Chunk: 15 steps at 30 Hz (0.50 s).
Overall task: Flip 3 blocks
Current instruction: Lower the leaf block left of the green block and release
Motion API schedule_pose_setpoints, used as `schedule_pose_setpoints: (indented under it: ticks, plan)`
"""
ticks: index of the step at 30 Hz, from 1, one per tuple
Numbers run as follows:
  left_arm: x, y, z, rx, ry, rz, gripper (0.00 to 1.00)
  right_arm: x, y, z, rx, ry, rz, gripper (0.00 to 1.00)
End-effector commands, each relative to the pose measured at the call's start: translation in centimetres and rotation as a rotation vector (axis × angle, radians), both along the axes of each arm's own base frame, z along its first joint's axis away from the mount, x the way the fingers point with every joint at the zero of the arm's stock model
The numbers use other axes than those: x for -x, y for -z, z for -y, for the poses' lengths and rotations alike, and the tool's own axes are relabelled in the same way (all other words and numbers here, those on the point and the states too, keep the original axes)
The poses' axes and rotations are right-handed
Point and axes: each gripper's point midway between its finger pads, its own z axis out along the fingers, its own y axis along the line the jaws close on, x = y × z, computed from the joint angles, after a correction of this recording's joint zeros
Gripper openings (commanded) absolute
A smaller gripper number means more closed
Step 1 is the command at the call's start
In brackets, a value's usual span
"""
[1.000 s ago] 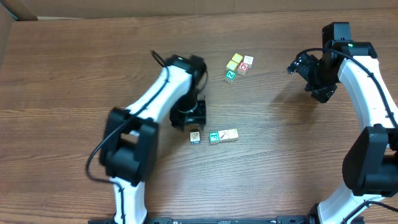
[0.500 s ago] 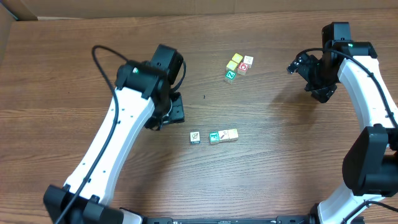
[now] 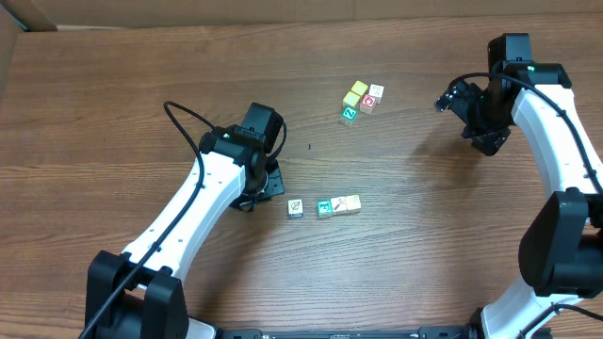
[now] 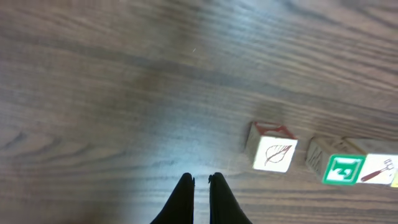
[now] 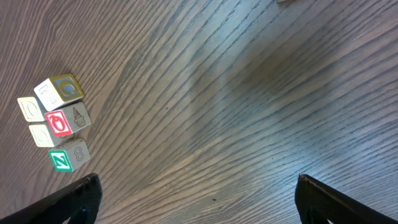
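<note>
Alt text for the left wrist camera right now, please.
The left claw, shut and empty, points at the wooden table. Further right in frame sit a leaf-picture block, then a green-faced block touching a fork-picture block at the frame edge.

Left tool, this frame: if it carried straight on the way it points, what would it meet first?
Probably only bare table. In the wrist view the shut left tool points past the leaf-picture block, which sits off to one side; depth is unclear.
</note>
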Motion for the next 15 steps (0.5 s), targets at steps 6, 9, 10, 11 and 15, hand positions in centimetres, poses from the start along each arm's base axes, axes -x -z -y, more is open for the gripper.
schedule_pose_setpoints:
  ticks: [6,9,10,11,15]
  plan:
    - [-0.3,0.4,1.3,-0.008,0.094,0.033,0.04,-0.3,-0.9,0.2,0.009,-0.002,0.027,1.0]
    - [-0.4,1.0,1.8,-0.006,0.15,0.049,0.04,-0.3,-0.9,0.2,0.009,-0.002,0.027,1.0]
    - [-0.4,1.2,1.9,-0.006,0.158,0.052,0.04,-0.3,-0.9,0.2,0.009,-0.002,0.027,1.0]
    - [-0.4,1.5,1.9,-0.006,0.166,0.054,0.04,-0.3,-0.9,0.2,0.009,-0.002,0.027,1.0]
    - [-0.1,2.5,1.9,0.001,0.166,0.054,0.04,-0.3,-0.9,0.2,0.009,-0.002,0.027,1.0]
